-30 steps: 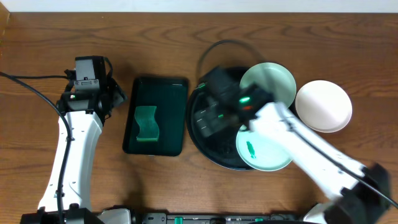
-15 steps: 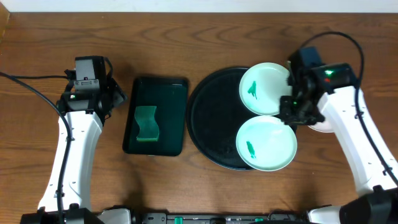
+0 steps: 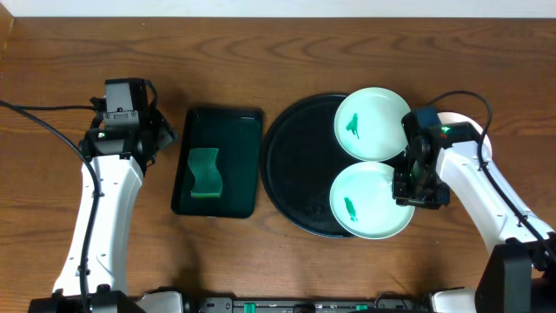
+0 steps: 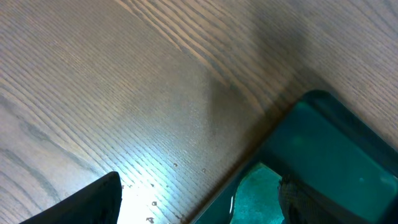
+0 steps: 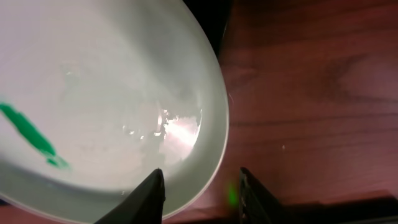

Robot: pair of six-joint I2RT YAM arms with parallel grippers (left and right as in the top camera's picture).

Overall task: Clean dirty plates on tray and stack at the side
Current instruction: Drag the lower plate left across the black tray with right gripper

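Note:
Two pale mint dirty plates, each with a green smear, lie on the right half of the round black tray (image 3: 295, 165): one at the back (image 3: 373, 122), one at the front (image 3: 369, 204). My right gripper (image 3: 415, 181) hangs over the front plate's right rim. In the right wrist view its jaws (image 5: 202, 196) stand narrowed but open astride the rim of that plate (image 5: 112, 93), one finger over the plate and one over the table, touching nothing. A white plate (image 3: 483, 149) shows only as slivers under my right arm. My left gripper (image 4: 199, 208) is open above the table.
A rectangular dark green tray (image 3: 236, 139) with a green sponge (image 3: 204, 172) sits left of the black tray; its corner (image 4: 336, 143) and the sponge (image 4: 258, 193) show in the left wrist view. Bare wood table (image 3: 261, 52) surrounds everything.
My right arm swung off the tray to the right side, then came forward to the front plate's right rim, and its jaws narrowed. The left arm has not moved.

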